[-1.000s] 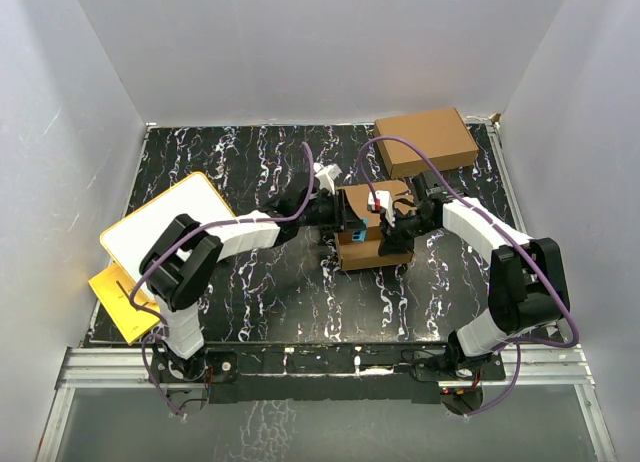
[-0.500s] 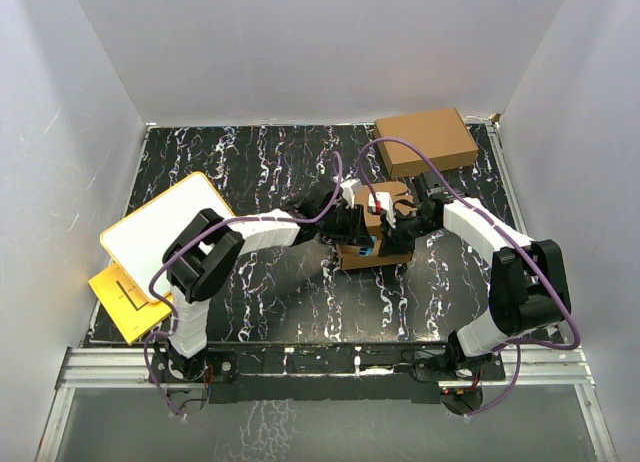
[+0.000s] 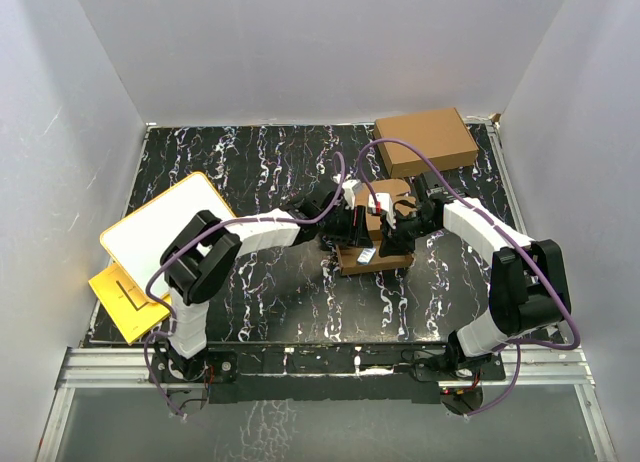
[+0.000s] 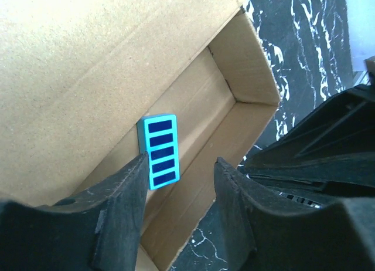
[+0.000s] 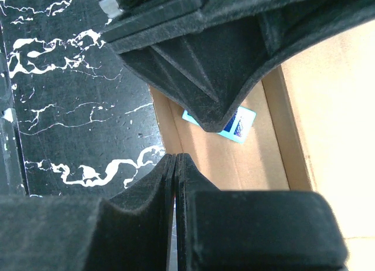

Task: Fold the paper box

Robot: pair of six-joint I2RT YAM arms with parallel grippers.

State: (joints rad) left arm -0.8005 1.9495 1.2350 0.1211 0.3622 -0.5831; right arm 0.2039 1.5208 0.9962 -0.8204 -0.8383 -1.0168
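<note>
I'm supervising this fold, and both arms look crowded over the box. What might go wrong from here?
1. The open left gripper hangs close over the cyan striped card inside the brown cardboard paper box; withdrawing may snag the card.
2. The shut right gripper sits at the box's wall right beside the left gripper; they may collide.

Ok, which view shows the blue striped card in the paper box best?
Left wrist view: the blue striped card shows nearly whole and sharp inside the paper box. Right wrist view shows only its corner, the rest behind a dark part. Top view shows a tiny pale speck.
</note>
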